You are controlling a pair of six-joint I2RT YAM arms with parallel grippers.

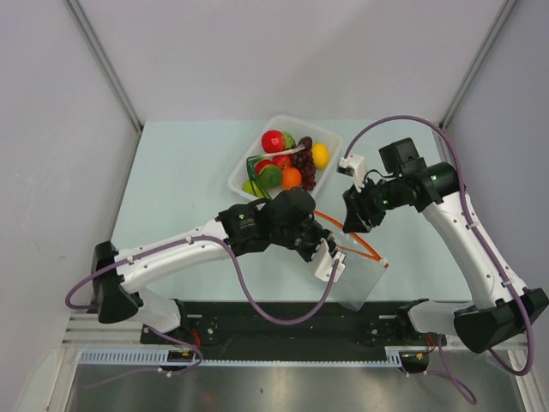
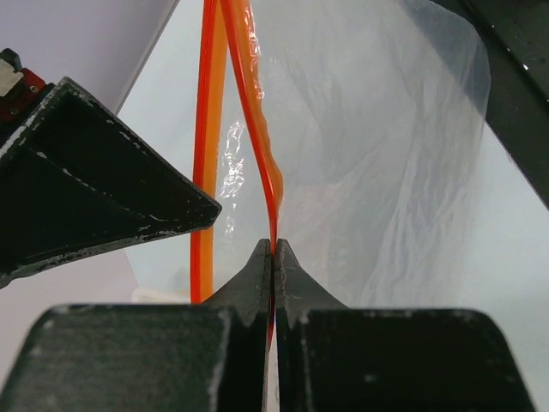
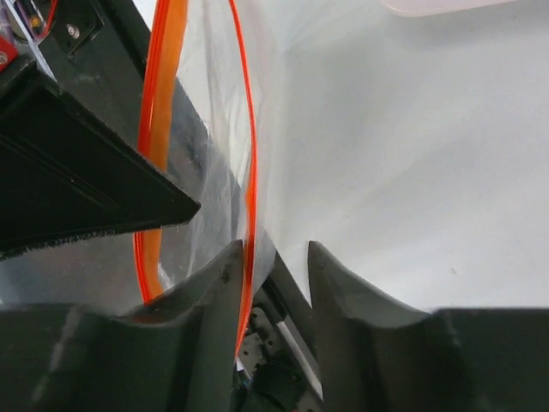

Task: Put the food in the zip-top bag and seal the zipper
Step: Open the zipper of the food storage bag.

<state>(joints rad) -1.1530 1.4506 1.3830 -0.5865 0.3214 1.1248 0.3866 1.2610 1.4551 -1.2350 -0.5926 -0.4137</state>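
Left gripper [image 1: 330, 260] is clamped tight on the zipper [image 2: 257, 146]. Its wrist view shows both fingers pressed together with the orange strip pinched at the tips. The bag [image 1: 364, 279] trails from that grip near the front edge of the table [image 1: 189, 172], between the two arms. Its clear sheet reaches over the black base rail. Can't tell from above whether it rests on the table or is lifted off it. The mouth is gaping: both wrist views show two orange lines spread apart.

Right gripper [image 1: 353, 221] sits over the middle of the zipper with its fingers partly apart. One side of the strip runs along the inner face of one finger, and the other finger stands clear of it. Can't tell if the strip actually touches that finger. Below the tips it disappears into dark hardware.

The food sits in the white tray [image 1: 238, 178] at the back of the table, apart from the bag: red apple [image 1: 273, 140], lemon [image 1: 320, 154], orange [image 1: 292, 178], grapes [image 1: 305, 163], green fruit [image 1: 270, 177]. Beans are hard to pick out, just thin green lines on the tray's left side. The tray's near edge is partly hidden by the left arm's wrist.
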